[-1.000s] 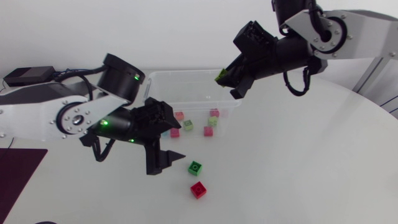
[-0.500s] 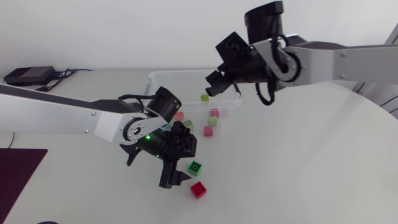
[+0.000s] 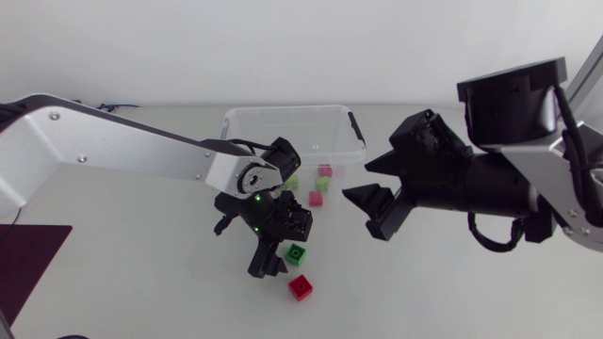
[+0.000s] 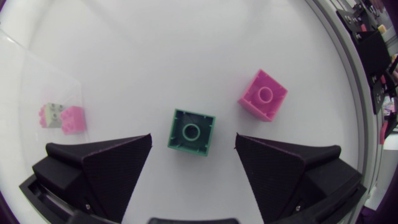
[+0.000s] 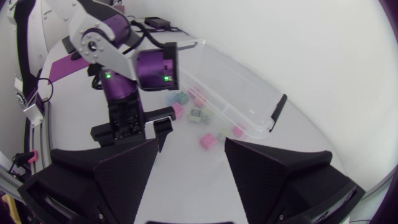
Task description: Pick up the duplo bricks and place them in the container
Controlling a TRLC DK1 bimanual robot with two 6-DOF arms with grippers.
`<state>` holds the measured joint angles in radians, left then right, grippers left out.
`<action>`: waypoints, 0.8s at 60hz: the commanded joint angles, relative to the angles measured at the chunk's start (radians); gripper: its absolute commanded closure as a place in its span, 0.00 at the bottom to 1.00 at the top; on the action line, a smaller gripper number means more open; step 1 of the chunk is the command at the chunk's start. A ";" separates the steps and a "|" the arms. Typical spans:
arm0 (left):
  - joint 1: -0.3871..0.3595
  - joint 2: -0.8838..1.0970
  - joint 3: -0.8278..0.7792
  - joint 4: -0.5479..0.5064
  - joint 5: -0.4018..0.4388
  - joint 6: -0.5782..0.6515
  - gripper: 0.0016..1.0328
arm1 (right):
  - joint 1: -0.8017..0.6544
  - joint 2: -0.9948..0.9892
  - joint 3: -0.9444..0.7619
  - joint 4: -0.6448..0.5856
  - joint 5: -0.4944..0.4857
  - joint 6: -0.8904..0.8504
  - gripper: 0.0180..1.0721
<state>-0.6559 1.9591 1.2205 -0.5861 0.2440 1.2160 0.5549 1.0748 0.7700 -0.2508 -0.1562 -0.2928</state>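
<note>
Left claw straddles the green brick; right claw gapes, holding nothing.
Only the left wrist view shows the brick lying on the table between the 2 spread fingers, touching neither. The head view adds 1 red brick beside it and the container behind, holding several bricks.

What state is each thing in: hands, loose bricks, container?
Green square duplo brick: on table, studs down, ungrasped.
Left matte black hand: open, straddling that brick.
Red square duplo brick: on table, loose.
Clear plastic container: open, holding several bricks.
Right matte black hand: open, empty.
</note>
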 commanded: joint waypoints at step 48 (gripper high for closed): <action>0.042 -0.120 -0.018 -0.103 -0.012 -0.001 0.76 | 0.231 0.020 -0.120 -0.199 0.014 0.162 0.25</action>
<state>-0.6434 1.9335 1.2465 -0.6666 0.2333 1.2274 0.7574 1.0332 0.6079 -0.4297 -0.1478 -0.1738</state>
